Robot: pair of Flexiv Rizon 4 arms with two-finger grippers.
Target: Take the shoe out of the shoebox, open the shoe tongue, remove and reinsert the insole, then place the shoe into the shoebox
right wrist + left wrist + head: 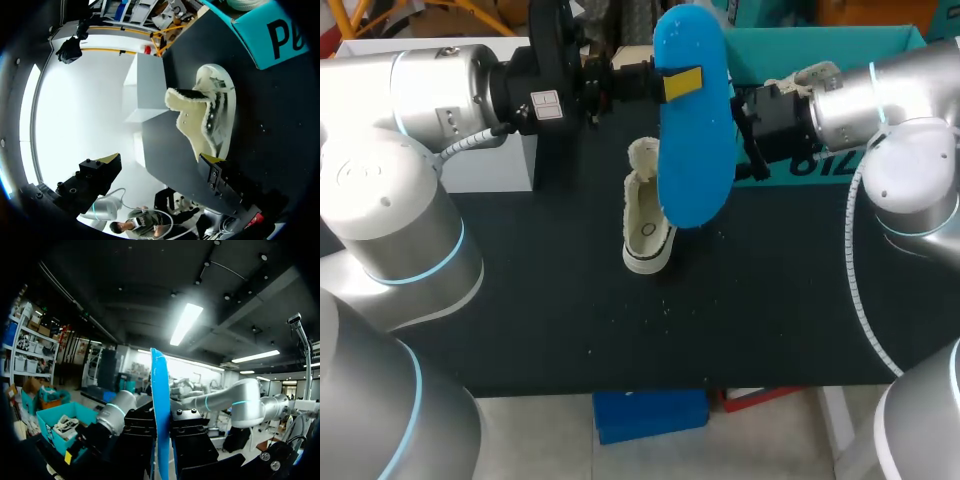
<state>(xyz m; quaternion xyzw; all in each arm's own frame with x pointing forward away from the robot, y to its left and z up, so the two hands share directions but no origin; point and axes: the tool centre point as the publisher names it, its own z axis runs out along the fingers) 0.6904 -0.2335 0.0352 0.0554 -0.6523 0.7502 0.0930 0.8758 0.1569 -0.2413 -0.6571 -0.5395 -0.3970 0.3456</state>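
Note:
A long blue insole (695,115) hangs upright high above the table, and my left gripper (678,82) is shut on its upper part. In the left wrist view the insole (161,410) shows edge-on between the dark fingers of the left gripper (161,445). The cream shoe (648,225) with a fleecy lining stands on the black table below it. The teal shoebox (840,45) sits at the back right. My right gripper (748,135) is open, just right of the insole. From the right wrist the shoe (210,115) lies ahead of the right gripper (161,160), untouched.
A white box (500,150) stands at the table's back left, also seen past the shoe as the white box (145,85). A second cream shoe (65,425) lies inside the shoebox (37,420). The black table (570,310) has bare room in front of the shoe.

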